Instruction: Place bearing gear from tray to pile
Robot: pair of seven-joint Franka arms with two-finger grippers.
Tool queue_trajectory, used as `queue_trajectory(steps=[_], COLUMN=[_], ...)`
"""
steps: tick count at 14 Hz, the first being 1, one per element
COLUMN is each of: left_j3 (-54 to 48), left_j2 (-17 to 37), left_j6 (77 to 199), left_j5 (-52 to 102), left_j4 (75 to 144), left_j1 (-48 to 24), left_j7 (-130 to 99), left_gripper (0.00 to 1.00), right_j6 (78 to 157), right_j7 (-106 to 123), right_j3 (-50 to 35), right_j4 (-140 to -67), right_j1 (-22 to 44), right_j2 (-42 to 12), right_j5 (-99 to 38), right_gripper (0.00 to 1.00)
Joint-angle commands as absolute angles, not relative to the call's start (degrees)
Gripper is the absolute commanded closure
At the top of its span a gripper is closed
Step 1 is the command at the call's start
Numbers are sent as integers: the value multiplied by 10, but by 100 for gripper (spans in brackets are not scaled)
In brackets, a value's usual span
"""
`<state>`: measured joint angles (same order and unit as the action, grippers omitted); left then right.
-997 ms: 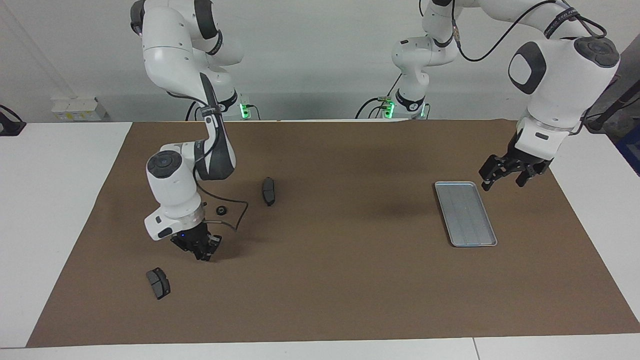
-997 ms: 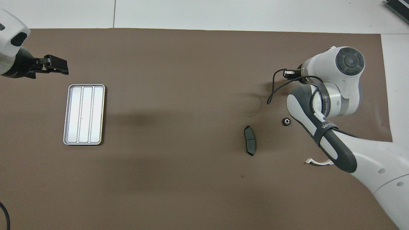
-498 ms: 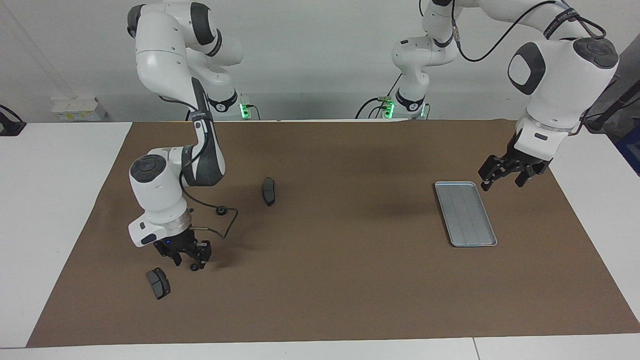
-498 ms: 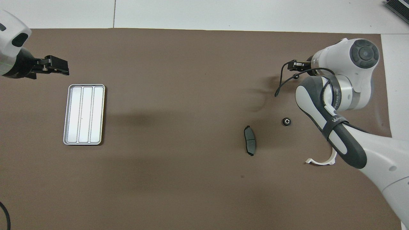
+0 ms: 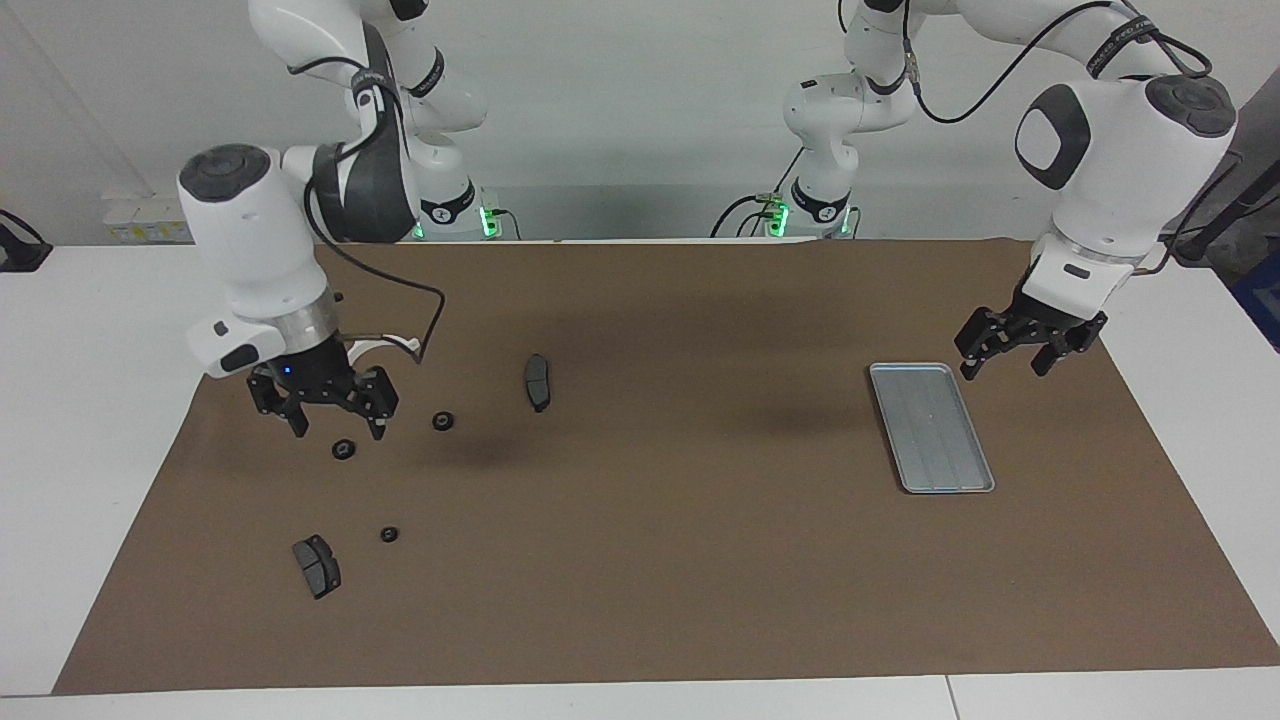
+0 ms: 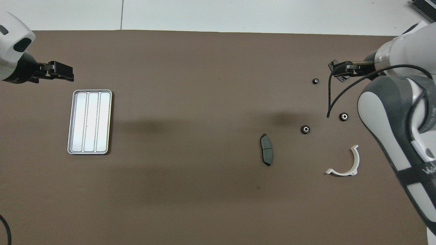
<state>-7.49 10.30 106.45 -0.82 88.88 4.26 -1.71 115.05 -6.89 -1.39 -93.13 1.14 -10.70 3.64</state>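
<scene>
now that i compare with a second ago:
right gripper (image 5: 326,410): risen, jaws wide, empty
bearing gear (image 5: 389,534): released among pile (image 5: 317,566)
tray (image 5: 930,427): bare
left gripper (image 5: 1018,347): wide, waiting beside tray

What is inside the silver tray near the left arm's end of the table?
Nothing can be seen inside the tray: only its bare ridged floor shows. No part of it is covered; the left gripper hovers open beside it, not over it.

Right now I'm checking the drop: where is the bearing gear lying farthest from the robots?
That bearing gear lies on the brown mat at the right arm's end of the table, beside the dark brake pad.
</scene>
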Motion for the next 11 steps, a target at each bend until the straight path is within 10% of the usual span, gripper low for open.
queue_trajectory(steps=[1,11], left_j3=[-76,-76], left_j2=[83,83], left_j6=[1071,1070], left_j5=[-2,-2], left_j4=[912,912], left_j1=[43,47], left_j7=[-6,-9], left_gripper=[0,0], right_j6=[1106,886], right_j7=[-48,-29], right_j3=[-19,-17], right_j4=[-952,-864], right_j1=[4,6], right_j2=[-47,-19], right_j5=[25,23], right_gripper=[0,0])
